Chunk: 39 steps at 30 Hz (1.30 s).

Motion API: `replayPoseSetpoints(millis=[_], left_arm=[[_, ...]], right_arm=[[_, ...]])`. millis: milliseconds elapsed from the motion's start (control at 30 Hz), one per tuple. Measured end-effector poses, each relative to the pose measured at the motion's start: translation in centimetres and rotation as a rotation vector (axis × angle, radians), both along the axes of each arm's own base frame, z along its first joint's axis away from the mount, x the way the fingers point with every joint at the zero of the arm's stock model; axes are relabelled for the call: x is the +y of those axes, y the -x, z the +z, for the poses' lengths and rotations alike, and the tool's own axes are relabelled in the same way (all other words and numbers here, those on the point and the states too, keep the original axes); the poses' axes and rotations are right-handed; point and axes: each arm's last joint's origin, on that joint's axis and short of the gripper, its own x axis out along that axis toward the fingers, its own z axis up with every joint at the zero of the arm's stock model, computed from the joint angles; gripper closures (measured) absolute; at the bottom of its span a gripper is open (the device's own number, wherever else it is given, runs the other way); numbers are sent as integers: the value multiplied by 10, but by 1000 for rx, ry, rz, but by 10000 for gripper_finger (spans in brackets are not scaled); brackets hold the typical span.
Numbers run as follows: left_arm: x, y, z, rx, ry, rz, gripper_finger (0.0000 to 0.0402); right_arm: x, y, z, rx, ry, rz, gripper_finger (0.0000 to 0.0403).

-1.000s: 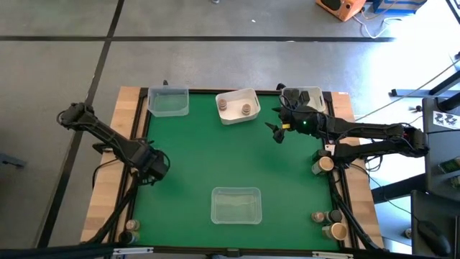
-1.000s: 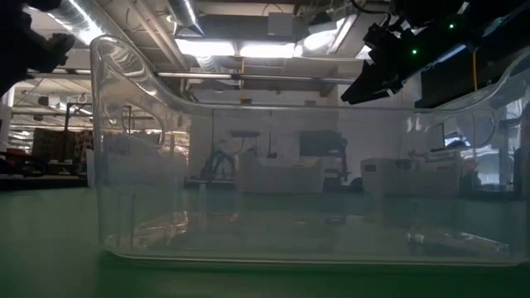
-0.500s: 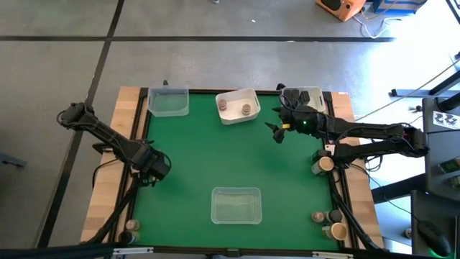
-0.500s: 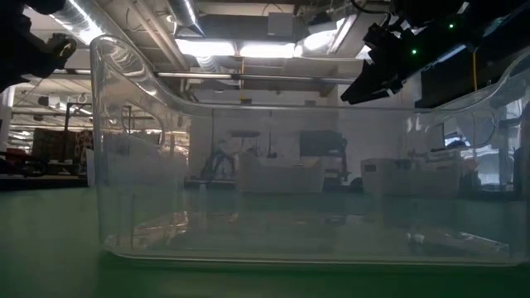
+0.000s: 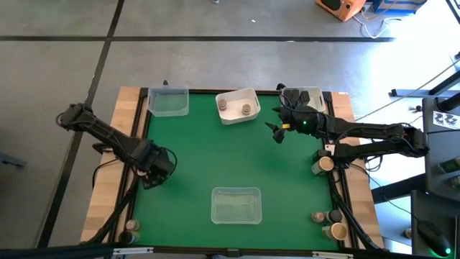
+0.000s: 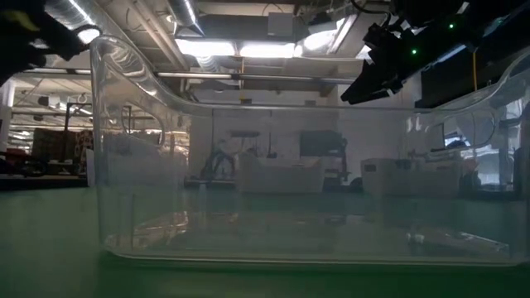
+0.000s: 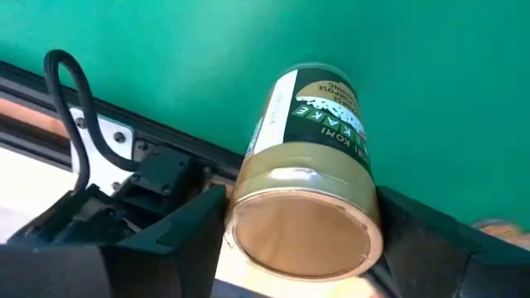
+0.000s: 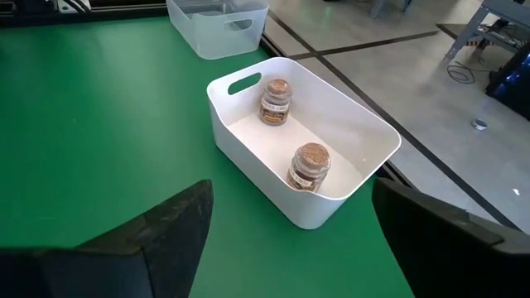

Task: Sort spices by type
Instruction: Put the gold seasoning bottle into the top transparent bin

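My left gripper [image 5: 159,171] hangs over the left edge of the green mat, shut on a spice jar [image 7: 306,174] with a tan lid and a green label. My right gripper [image 5: 277,131] hovers open above the far right part of the mat, holding nothing. In the right wrist view it [image 8: 290,248] faces the white tray [image 8: 377,136]. Two brown-topped jars [image 8: 276,99] [image 8: 309,165] stand upright on that tray's floor. More jars stand along the right edge [image 5: 321,164] [image 5: 334,215] and at the near left corner [image 5: 130,226]. My left gripper pinches the jar between its two fingers [image 7: 178,228] at the lid end [image 7: 248,178], one finger on each side. The tan lid [image 7: 300,236] faces the wrist and the jar's base points away toward the mat. The jar is tilted and lifted off the table.
A clear tray [image 5: 236,204] sits at the near middle and fills the low view [image 6: 298,182]. Another clear tray [image 5: 169,101] is at the far left, and a third tray [image 5: 305,96] at the far right corner. Bare green mat lies between the arms.
My left gripper has shifted a little toward the table's right, carrying the jar. The right arm has kept still.
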Motion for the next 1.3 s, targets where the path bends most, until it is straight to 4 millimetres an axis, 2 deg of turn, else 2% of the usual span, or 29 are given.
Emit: replayPoseSetpoints(millis=[267,700,1033,1300], left_arm=[[18,-15,20,-105,-45,112,146],[64,-33,58,-268,-176,194,148],[132,-43,84,-267,-392,279,148],[198,-60,87,-196,-476,274,148]], right_arm=[[0,0,0,0,0,0,72],[1,0,0,0,-6,26,72],[1,0,0,4,0,30,72],[1,0,0,11,12,37,72]])
